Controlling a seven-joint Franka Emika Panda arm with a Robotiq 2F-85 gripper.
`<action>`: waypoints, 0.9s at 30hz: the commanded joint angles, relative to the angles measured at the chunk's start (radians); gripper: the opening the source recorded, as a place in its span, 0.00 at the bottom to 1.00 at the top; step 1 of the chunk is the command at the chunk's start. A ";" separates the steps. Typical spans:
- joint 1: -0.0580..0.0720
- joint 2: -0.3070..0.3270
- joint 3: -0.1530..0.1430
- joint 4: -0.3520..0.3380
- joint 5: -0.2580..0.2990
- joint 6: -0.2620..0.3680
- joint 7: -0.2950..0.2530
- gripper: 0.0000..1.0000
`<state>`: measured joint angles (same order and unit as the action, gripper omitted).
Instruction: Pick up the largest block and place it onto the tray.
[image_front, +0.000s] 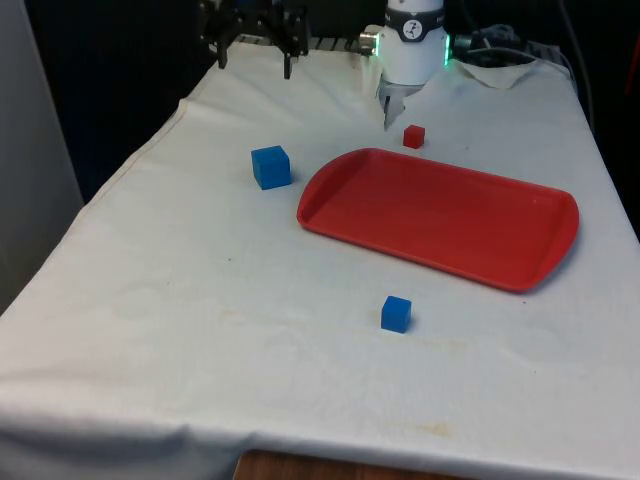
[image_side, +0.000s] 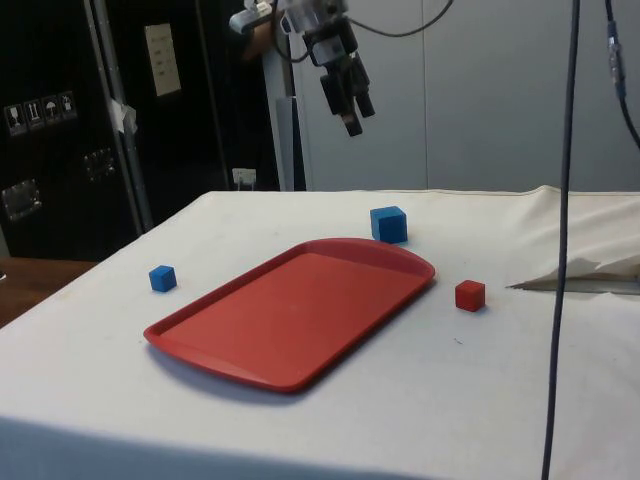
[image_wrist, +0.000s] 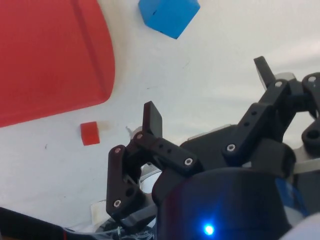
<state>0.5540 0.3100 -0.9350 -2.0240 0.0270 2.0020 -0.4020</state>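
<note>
Lying on the white cloth (image_front: 200, 330), the red tray (image_front: 440, 215) is the biggest thing, its rim bare. Beside it, toward the front view's left, the large blue block (image_front: 271, 166) sits apart from the tray, with the small blue block (image_front: 396, 313) near the tray's near edge and the small red block (image_front: 414, 136) just beyond its far edge. High above the table, the gripper (image_side: 350, 105) hangs with its fingers (image_wrist: 152, 119) spread apart, holding nothing.

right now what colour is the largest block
Blue; the largest block shows best in the front view, beside the red tray.
</note>
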 joint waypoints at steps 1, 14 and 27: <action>-0.007 0.006 0.002 -0.004 0.008 0.011 -0.009 1.00; -0.020 0.106 -0.001 -0.013 0.092 0.034 -0.123 1.00; -0.018 0.152 0.003 -0.041 0.102 0.087 -0.216 1.00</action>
<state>0.5380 0.4640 -0.9360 -2.0640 0.1270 2.0810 -0.6190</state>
